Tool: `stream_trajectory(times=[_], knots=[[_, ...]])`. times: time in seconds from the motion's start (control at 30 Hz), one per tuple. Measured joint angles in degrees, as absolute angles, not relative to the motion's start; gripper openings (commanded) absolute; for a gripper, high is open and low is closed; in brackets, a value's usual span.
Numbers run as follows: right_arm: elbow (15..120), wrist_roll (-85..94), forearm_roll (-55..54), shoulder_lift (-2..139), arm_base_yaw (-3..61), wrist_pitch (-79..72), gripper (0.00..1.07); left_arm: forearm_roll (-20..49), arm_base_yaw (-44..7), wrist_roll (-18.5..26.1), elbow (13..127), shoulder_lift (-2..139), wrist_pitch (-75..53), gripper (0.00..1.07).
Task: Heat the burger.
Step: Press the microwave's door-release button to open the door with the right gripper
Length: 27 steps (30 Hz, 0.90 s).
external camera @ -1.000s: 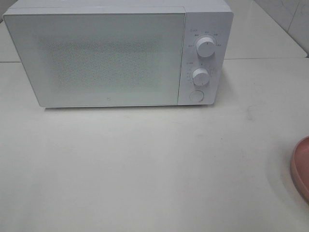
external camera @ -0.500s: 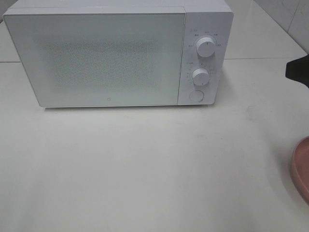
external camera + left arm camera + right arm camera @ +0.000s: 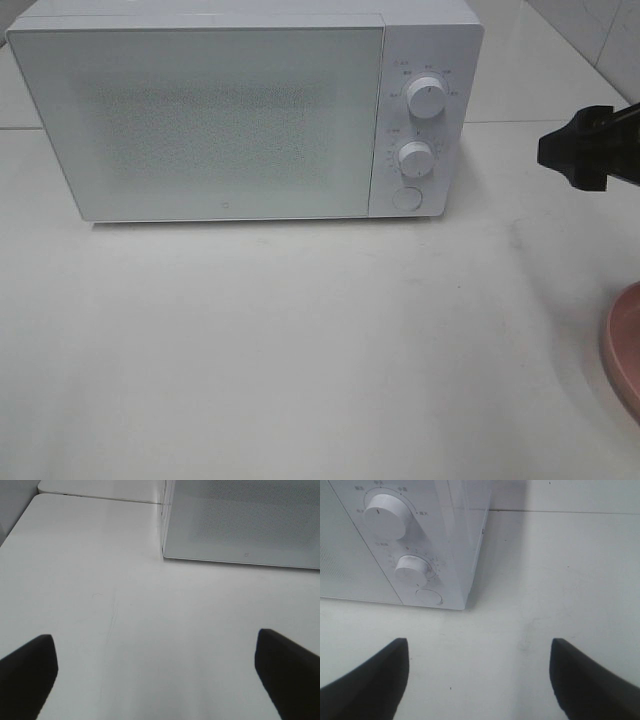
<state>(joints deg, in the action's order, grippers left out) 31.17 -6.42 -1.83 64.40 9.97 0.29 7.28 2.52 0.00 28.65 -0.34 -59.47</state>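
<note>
None of the three views shows the burger, so where it sits cannot be told. Nearest to hand is the pink round plate (image 3: 628, 350), only a curved sliver of its rim showing at the right edge of the high view, lying on the white counter (image 3: 300, 340); whether anything lies on it cannot be seen. Further back stands the white box-shaped microwave oven (image 3: 230, 110), its frosted, speckled door shut flush with the front. On the panel at the oven's right side sit an upper white round knob (image 3: 427, 97), a lower white round knob (image 3: 415, 157) and, under them, a white round push button (image 3: 406, 198). The right tool (image 3: 479, 660) hangs above the counter to the right of that panel and well apart from it, beyond the plate; its two black fingers (image 3: 367, 680) stand apart with bare counter between them, gripping nothing, and its wrist view takes in both knobs, the button and the oven's front right corner. The left tool (image 3: 155, 645) hovers over the counter near the oven's front left corner, its black fingers (image 3: 27, 672) spread wide, nothing held between them.
</note>
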Motion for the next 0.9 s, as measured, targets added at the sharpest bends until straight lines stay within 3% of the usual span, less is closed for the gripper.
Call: stream_trajectory(times=[0.2,0.47,0.9], knots=[[31.11,-6.42,-1.66,68.87,10.14,-4.98,0.75,7.28,2.52,0.00,28.65,-0.34,-59.47,1.00],[26.59,-2.41,-3.72,76.26,15.24,-20.11,0.75,7.28,2.52,0.00,28.65,-0.34,-59.47,1.00],[24.06,12.38,-24.47,89.15,28.93,-41.83,0.75,7.28,2.52,0.00,28.65,-0.34,-59.47,1.00]])
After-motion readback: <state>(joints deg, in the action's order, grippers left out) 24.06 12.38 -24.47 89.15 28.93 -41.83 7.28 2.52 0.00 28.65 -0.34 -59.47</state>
